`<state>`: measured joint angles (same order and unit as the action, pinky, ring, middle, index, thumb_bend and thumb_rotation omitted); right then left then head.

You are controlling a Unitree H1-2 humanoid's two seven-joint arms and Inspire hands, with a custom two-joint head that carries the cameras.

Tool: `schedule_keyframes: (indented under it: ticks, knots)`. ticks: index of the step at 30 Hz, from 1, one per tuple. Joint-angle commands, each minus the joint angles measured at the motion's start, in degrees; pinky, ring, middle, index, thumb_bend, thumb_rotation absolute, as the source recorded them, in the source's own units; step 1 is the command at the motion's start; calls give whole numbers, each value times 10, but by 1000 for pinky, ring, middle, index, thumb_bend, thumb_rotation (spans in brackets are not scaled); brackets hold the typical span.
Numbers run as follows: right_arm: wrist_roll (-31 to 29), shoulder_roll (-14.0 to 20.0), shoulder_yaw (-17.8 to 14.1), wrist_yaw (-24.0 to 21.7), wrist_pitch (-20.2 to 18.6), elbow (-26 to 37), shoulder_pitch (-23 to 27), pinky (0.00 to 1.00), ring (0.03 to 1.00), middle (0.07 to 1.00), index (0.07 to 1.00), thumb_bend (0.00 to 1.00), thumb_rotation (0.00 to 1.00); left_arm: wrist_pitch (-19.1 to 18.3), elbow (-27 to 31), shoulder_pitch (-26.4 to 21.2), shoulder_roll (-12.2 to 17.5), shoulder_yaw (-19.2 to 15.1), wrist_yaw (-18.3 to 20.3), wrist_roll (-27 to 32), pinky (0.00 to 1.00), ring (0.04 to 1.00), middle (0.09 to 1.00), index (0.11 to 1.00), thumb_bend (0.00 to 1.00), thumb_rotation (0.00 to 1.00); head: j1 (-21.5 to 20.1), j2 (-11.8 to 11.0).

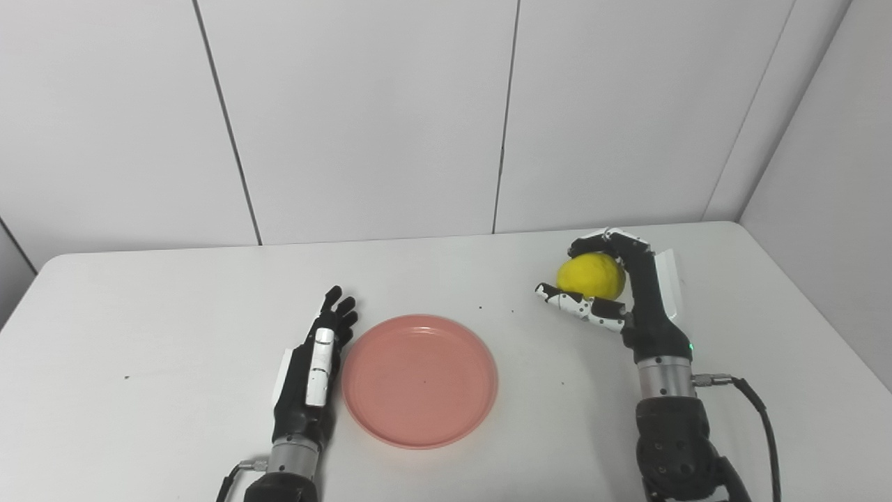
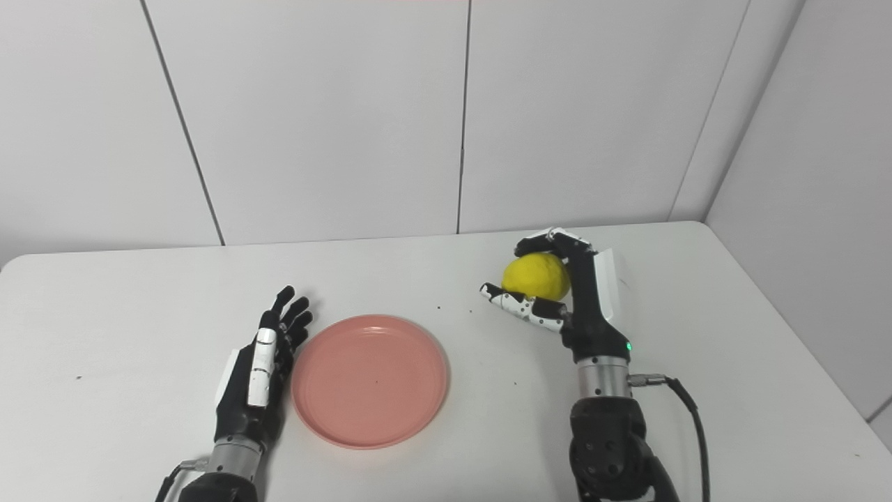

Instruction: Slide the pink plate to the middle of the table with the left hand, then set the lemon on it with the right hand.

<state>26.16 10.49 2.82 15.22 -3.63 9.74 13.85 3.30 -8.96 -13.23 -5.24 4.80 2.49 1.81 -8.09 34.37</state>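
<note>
- nearest in, the left robot hand (image 1: 313,366) lay flat with fingers apart and holding nothing, just beside the pink plate's (image 1: 419,380) left rim.
- the plate sat about mid-desk (image 1: 139,314), bare room all round.
- farther back, the right robot hand (image 1: 613,293) was closed on the lemon (image 1: 591,276), right of and beyond the plate; likely next, carry it left and nearer.
</note>
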Motion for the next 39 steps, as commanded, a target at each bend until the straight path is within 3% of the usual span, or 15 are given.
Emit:
schedule_keyframes:
  ticks: [1, 8, 20, 23, 27, 29, 34, 35, 39]
  knots:
    - [-5, -6, 8, -11, 38, 22, 26, 315, 422, 525, 445, 490, 0, 23, 11, -19, -12, 4, -7, -9, 950, 926, 929, 931, 633, 1000, 8, 0]
    - [-7, -44, 50, -46, 33, 23, 54, 306, 412, 526, 436, 489, 0, 26, 9, -20, -16, 6, -13, -16, 971, 934, 933, 934, 627, 1000, 29, 3]
    - [19, -80, 105, -53, 72, -59, 82, 322, 422, 522, 435, 492, 0, 18, 12, -21, -20, 9, -21, -30, 975, 938, 929, 934, 641, 1000, 61, 11]
    - [16, -87, 119, -58, 87, -90, 85, 152, 410, 502, 433, 516, 0, 19, 14, -20, -21, 10, -25, -36, 966, 936, 927, 932, 634, 1000, 65, 13]
    - [24, -91, 136, -63, 89, -119, 85, 125, 398, 496, 475, 513, 0, 21, 14, -20, -21, 10, -26, -40, 956, 933, 924, 927, 628, 1000, 72, 14]
    - [32, -90, 144, -62, 97, -133, 85, 144, 355, 446, 513, 505, 0, 19, 15, -19, -22, 10, -25, -38, 959, 938, 930, 932, 624, 1000, 72, 15]
    - [57, -88, 164, -62, 103, -159, 82, 178, 354, 442, 519, 505, 0, 17, 20, -17, -23, 9, -25, -38, 974, 948, 937, 938, 628, 1000, 72, 17]
    - [60, -86, 168, -64, 104, -164, 81, 162, 389, 471, 494, 510, 0, 18, 19, -17, -24, 9, -25, -37, 977, 949, 937, 938, 627, 1000, 72, 17]
    - [65, -79, 178, -72, 109, -182, 75, 180, 364, 447, 514, 507, 0, 19, 21, -15, -25, 8, -25, -36, 954, 940, 930, 932, 623, 1000, 73, 19]
